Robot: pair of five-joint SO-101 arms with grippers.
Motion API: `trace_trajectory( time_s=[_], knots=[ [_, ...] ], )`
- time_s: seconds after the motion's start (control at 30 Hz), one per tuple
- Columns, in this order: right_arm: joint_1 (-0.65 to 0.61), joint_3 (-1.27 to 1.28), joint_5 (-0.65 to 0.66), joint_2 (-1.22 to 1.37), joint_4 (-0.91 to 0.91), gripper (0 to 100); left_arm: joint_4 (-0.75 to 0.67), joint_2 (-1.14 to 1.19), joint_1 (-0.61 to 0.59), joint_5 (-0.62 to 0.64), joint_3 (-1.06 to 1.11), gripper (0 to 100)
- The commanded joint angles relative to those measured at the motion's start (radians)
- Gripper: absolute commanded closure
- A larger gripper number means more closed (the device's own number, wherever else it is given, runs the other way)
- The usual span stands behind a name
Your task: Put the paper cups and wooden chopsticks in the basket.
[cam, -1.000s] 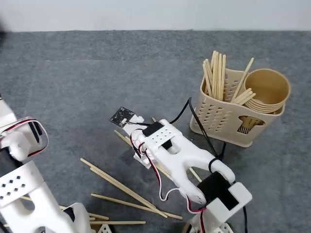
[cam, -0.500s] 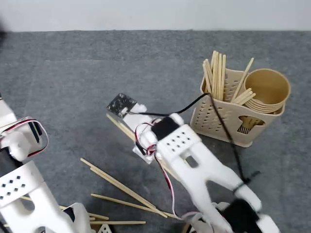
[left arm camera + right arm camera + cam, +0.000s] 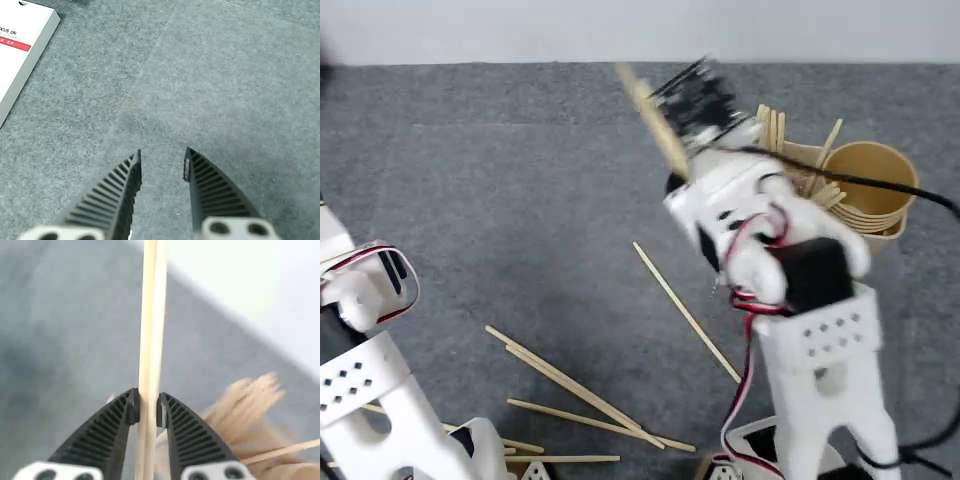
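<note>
Underneath everything lies a grey, felt-like mat (image 3: 500, 180), with a pale wall (image 3: 520, 30) behind it and a flat white box (image 3: 20, 45) at one edge. The right gripper (image 3: 148, 407) is raised near the basket (image 3: 800, 155), its ribbed black jaws pinched on a pair of straight wooden chopsticks (image 3: 151, 315). The left gripper (image 3: 161, 162) hangs over the mat, jaws parted, carpet showing between them. The beige perforated basket holds upright sticks (image 3: 772, 125) and stacked round paper cups (image 3: 875, 175). Thin loose chopsticks (image 3: 570, 385) lie on the mat, well apart from the basket
</note>
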Motion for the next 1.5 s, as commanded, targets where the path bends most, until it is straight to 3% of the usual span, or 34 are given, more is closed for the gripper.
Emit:
trace_trajectory(
  time_s=[0.0,0.23,0.5,0.8,0.97,1.1,1.23,1.47],
  knots=[
    [0.073,-0.072,0.000,-0.059,-0.153,99.1,0.002,-0.031,-0.002,-0.006,-0.010,86],
    [0.229,0.044,-0.110,-0.076,-0.463,99.1,0.002,-0.031,-0.003,-0.006,-0.008,86],
    [0.315,0.572,-0.120,-0.177,-0.940,99.1,0.002,-0.031,-0.003,-0.008,-0.008,86],
    [0.314,0.792,-0.140,-0.274,-1.001,98.1,0.003,-0.029,-0.003,-0.008,-0.008,86],
    [0.312,0.715,-0.146,-0.288,-0.831,83.8,0.006,-0.029,-0.003,-0.008,-0.008,86],
    [0.297,0.566,-0.157,-0.334,-0.591,82.7,0.008,-0.031,-0.003,-0.008,-0.008,86],
    [0.199,0.445,-0.167,-0.378,-0.300,82.7,0.008,-0.031,-0.005,-0.008,-0.008,86],
    [-0.087,0.448,-0.166,-0.364,0.074,82.7,0.008,-0.031,-0.029,-0.006,-0.010,86]
  ],
)
